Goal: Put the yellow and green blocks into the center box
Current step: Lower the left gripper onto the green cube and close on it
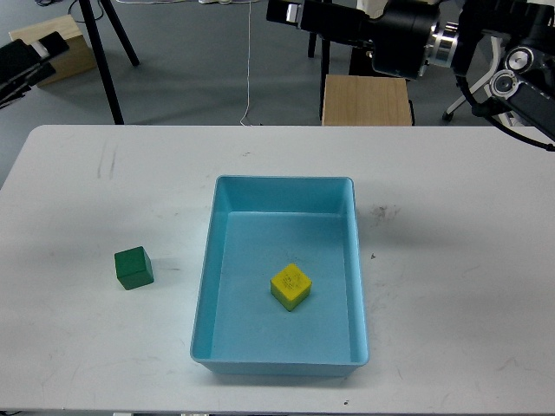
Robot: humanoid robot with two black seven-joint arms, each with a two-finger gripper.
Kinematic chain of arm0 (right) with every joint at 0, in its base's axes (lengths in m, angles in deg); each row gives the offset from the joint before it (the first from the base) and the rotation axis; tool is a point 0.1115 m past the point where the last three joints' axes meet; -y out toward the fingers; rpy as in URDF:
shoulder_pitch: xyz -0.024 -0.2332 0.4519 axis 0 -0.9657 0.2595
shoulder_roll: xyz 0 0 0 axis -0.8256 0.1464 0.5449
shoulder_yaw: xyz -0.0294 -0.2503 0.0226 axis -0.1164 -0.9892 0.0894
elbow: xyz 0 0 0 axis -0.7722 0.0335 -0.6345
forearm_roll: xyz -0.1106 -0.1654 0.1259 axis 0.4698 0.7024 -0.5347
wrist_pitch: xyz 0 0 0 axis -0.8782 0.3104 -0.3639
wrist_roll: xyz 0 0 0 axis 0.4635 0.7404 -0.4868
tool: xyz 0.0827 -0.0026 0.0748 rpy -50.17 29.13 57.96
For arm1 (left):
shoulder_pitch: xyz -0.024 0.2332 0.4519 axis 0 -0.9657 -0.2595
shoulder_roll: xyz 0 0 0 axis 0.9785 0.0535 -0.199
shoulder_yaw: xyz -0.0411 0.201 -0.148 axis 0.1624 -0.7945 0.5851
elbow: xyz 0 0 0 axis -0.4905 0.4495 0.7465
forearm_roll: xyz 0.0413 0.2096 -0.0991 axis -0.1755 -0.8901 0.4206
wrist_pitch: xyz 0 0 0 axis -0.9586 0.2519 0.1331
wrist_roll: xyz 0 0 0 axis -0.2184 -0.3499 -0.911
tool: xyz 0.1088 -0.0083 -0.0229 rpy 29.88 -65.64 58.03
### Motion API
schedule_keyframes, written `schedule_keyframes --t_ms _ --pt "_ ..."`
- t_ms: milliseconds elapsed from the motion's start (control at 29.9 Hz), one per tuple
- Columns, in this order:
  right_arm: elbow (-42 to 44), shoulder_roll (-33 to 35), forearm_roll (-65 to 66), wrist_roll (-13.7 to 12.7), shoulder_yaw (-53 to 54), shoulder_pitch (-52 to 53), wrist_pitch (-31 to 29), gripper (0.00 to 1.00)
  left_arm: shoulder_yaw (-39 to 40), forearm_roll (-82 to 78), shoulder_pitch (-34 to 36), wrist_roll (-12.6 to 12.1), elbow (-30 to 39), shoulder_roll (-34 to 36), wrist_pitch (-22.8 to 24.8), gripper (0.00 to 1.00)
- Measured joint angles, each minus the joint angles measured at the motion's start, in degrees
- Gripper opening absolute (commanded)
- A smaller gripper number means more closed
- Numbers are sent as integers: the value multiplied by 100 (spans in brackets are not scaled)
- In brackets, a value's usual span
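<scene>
The left arm shows only as a black part at the far left edge of the head view, and its gripper (35,59) is too dark and too cut off to tell whether the fingers are spread or closed; nothing shows in it. The right arm crosses the far top of the view as a thick black body with a silver ring, its far end (286,12) reaching towards the middle of the top edge; there too I cannot tell how the fingers stand. From the left gripper, the small plain dark green cube (133,267) lies nearer to the robot and a little to the right, resting alone on the white table (451,329), well apart from both arms. It sits to the left of the large shallow light-blue rectangular plastic tray (205,286), near its left wall but not touching it. The tray's long axis runs near to far. The small bright yellow cube (290,287) with a faint mark on top already lies on the tray's floor, toward the near end. By my judgement the green cube is what remains, the left arm is better placed for it, and the carry would be a short move rightward over the tray's left wall.
</scene>
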Motion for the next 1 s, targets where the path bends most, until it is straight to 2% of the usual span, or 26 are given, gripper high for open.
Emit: schedule_keyframes --t_ms 134,267,435,568,702,1003 --pt "-102 736 -1815 0 29 -439 314 98 -89 -999 -12 0 450 76 -203 95" --pt "-716 1680 -3321 -1 -112 -1061 356 99 -298 -2491 37 1 825 75 -157 89" --pt "-1503 2577 -3744 -1 -155 -1896 370 99 -1225 -3158 445 1 912 -146 11 89" --pt "-1634 2710 -3793 -1 -122 -2372 387 99 -2344 -3187 1080 -1 911 -238 258 89" --pt "-1651 2717 -3814 -1 -118 -2535 390 99 -3144 -3187 1447 -2 866 -399 366 90" --pt "-1652 2716 -3820 -1 -138 -2656 389 99 -3752 -3189 1474 -3 157 -845 419 91"
